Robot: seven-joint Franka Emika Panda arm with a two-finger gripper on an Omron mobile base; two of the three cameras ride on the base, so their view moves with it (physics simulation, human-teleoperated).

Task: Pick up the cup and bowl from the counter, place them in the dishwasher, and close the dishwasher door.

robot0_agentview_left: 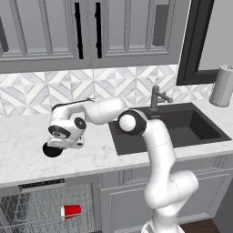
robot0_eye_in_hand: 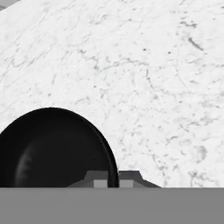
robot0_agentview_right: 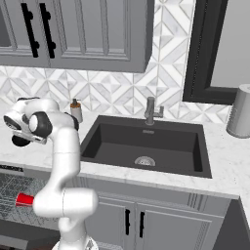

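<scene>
So the counter (robot0_agentview_left: 27, 136) is a white marble slab with faint grey veins, running along the tiled back wall. A dark sink (robot0_agentview_left: 182, 125) is set into its right half, faucet (robot0_agentview_left: 157, 98) at the back edge. A paper towel roll (robot0_agentview_left: 224, 86) stands at the far right end. A small soap bottle (robot0_agentview_right: 75, 110) sits by the back edge, left of the sink. The black bowl (robot0_agentview_left: 52, 149) is near the front edge on the left part.

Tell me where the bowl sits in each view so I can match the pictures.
Left base view: bowl at left, on the counter under the hand.
Right base view: a sliver of it at the far left edge, below the hand.
Hand view: large black round at lower left, with the fingertips at its right rim.
Shared landmark: the cup, in the dishwasher rack in both base views.
</scene>
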